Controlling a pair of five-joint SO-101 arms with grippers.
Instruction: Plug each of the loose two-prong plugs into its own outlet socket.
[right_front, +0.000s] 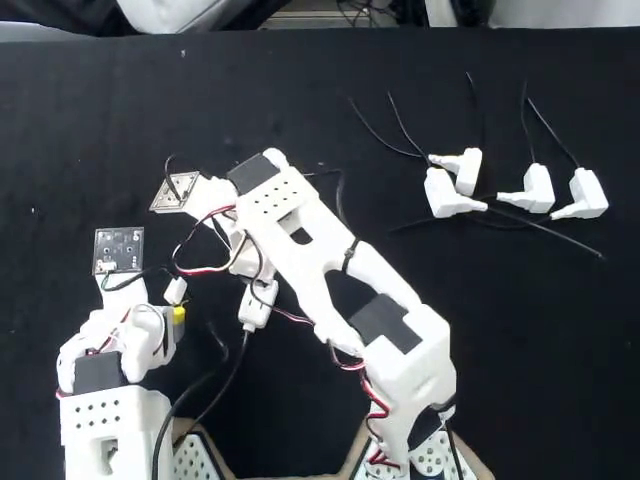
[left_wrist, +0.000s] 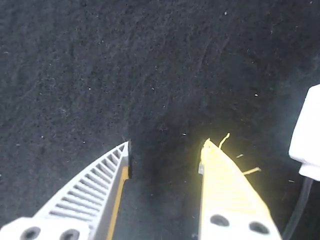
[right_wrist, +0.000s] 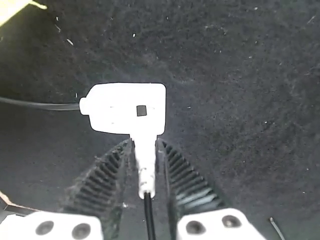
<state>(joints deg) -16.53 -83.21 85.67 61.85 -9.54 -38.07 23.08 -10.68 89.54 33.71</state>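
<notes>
While the right gripper (right_wrist: 145, 142) is pinched on the narrow stem of a white right-angle plug (right_wrist: 127, 107), a blocky outlet socket sits just past the fingertips, low over the black cloth (right_wrist: 240, 75). The plug's thin black cord (right_wrist: 40, 105) runs off from the stem's end.

In the high view the right arm (right_front: 300, 240) stretches from 5 o'clock toward 10 o'clock. Its far end carries a tilted camera board. A second camera board sits at 9 o'clock, on the left arm (right_front: 100, 400), which is folded at 7 o'clock.

At 2 o'clock, well apart from both boards, 4 loose plugs (right_front: 445, 192) rest on the cloth in a rough row. The 2 nearest the table's middle touch each other, and the cords trail different ways.

The left gripper (left_wrist: 165, 145) is spread wide over bare cloth, with 1 white ribbed finger (left_wrist: 95, 185) and 1 yellow finger (left_wrist: 225, 185) and nothing between them. A white block (left_wrist: 307, 130) with a dark cord shows at the edge of the left wrist view; I cannot tell what it is.
</notes>
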